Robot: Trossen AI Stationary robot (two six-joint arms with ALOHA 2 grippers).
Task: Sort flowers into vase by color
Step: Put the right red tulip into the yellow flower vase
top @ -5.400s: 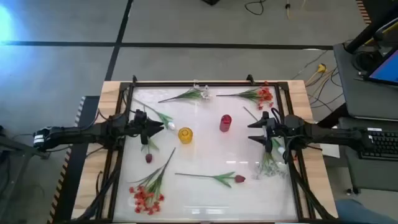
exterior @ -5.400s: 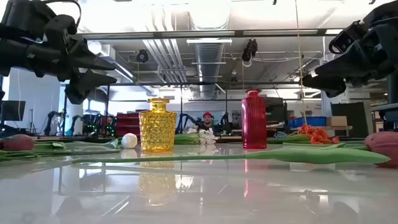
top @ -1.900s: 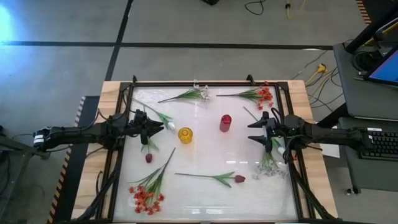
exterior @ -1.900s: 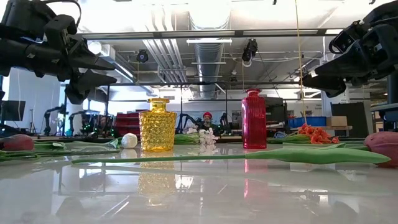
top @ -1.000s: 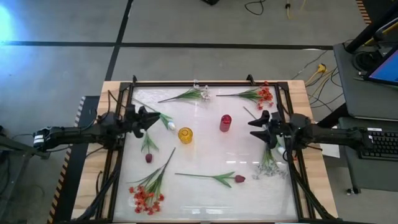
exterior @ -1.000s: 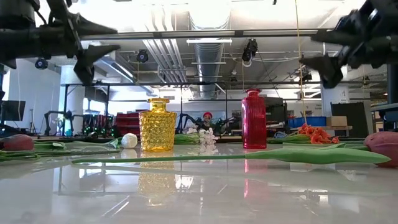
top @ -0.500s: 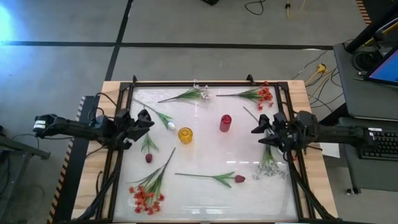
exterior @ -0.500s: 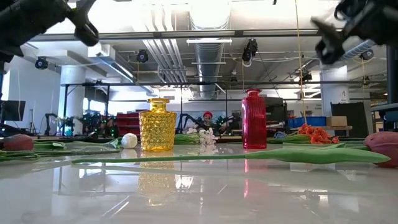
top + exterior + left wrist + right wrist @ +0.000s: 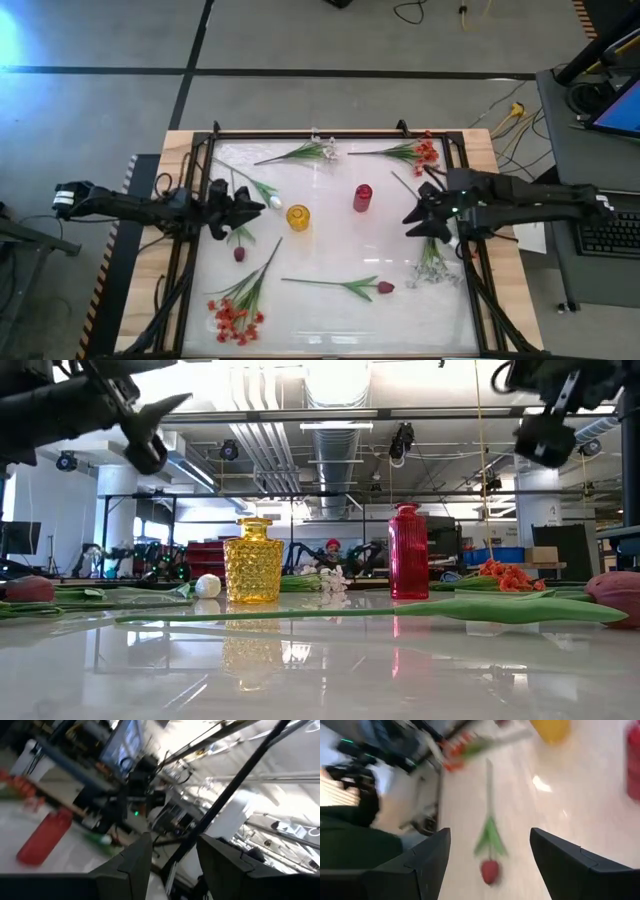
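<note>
A yellow vase (image 9: pixel 298 216) and a red vase (image 9: pixel 362 197) stand mid-table. Flowers lie flat around them: a white tulip bud (image 9: pixel 272 202), a dark red tulip (image 9: pixel 239 253), a red-orange spray (image 9: pixel 236 316), a second dark red tulip (image 9: pixel 384 288), white sprays (image 9: pixel 322 150) (image 9: pixel 436 268) and a second red-orange spray (image 9: pixel 424 153). My left gripper (image 9: pixel 250 208) hovers open left of the yellow vase, above the left dark red tulip's stem. My right gripper (image 9: pixel 412 216) hovers open right of the red vase. Each wrist view shows nothing between the fingers (image 9: pixel 173 840) (image 9: pixel 490 832).
A black frame (image 9: pixel 330 133) borders the white tabletop. The stretch between the two vases and the near tulip holds no objects. Beyond the table's right edge stands a desk with a keyboard (image 9: pixel 610 230).
My right gripper has risen, rolled and tipped its fingers downward over the table's right part, staying open. My left gripper has risen and turned, staying open. The flowers and vases have kept their places.
</note>
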